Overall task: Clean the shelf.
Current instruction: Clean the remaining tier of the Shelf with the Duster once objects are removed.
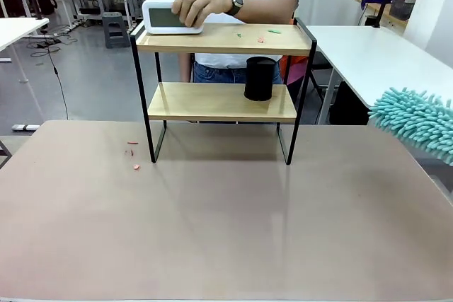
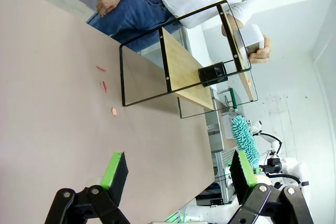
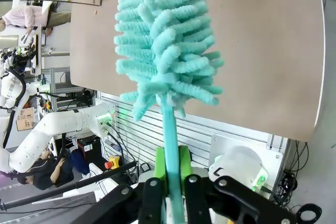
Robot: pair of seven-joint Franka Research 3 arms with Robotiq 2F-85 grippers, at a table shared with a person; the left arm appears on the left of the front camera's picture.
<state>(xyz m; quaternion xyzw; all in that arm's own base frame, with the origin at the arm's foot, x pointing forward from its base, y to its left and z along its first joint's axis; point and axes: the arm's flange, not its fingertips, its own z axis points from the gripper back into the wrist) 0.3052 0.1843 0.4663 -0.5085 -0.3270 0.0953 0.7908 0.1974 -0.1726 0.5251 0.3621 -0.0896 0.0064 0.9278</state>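
The right gripper is closed tight on the thin handle of a teal duster, pinching the stem near its end at the bottom middle of the right wrist view. The left gripper holds nothing, its jaws spread wide along the bottom of the left wrist view, above the table.

In the front view the duster's head enters at the right edge, well apart from the shelf, which stands in the upper middle of the frame. On its top board a person's hand rests on a white box at the left end, and small green and pink scraps lie toward the right end. A black cup stands on the lower board, right of centre. Red scraps lie on the table by the shelf's left front leg.

Several things could go wrong:
- The grip sits far down a long handle, so pressing the head on a board may twist the stem between the pads.
- A sweep leftward along the top board may run into the hand.
- A pass over the lower board may tip the cup.
- Fibres catching on the thin black frame could drag or rock the light shelf.
- Any swept scraps will likely land on the table.
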